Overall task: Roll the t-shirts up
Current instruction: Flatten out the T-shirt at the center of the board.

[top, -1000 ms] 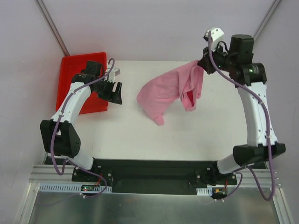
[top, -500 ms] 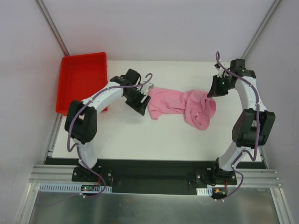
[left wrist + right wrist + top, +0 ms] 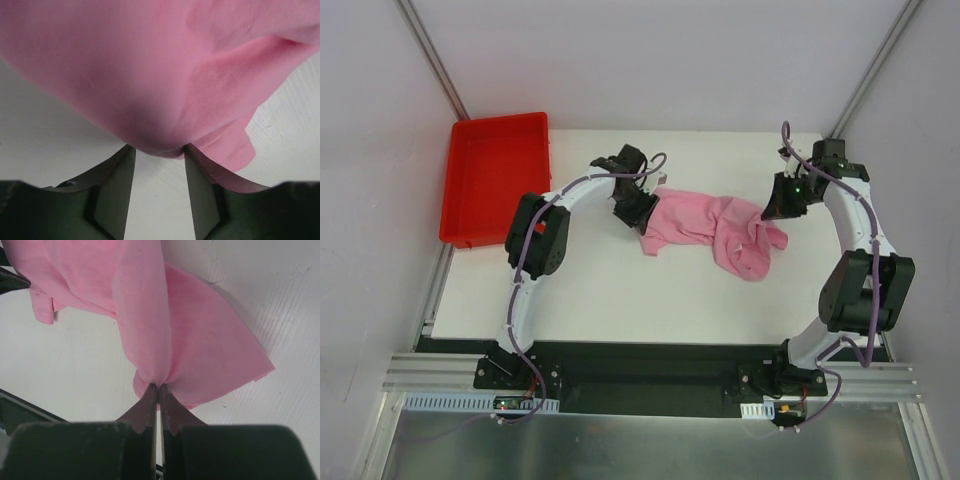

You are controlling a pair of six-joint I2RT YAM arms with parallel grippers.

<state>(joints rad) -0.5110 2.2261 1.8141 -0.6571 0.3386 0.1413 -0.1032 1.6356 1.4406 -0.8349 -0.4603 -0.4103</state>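
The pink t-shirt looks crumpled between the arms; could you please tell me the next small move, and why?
Probably close the left pincer: it is open, with an edge of the t-shirt bulging between its fingertips, while the right pincer is shut on the other end. Holding both ends would let it be spread flat.
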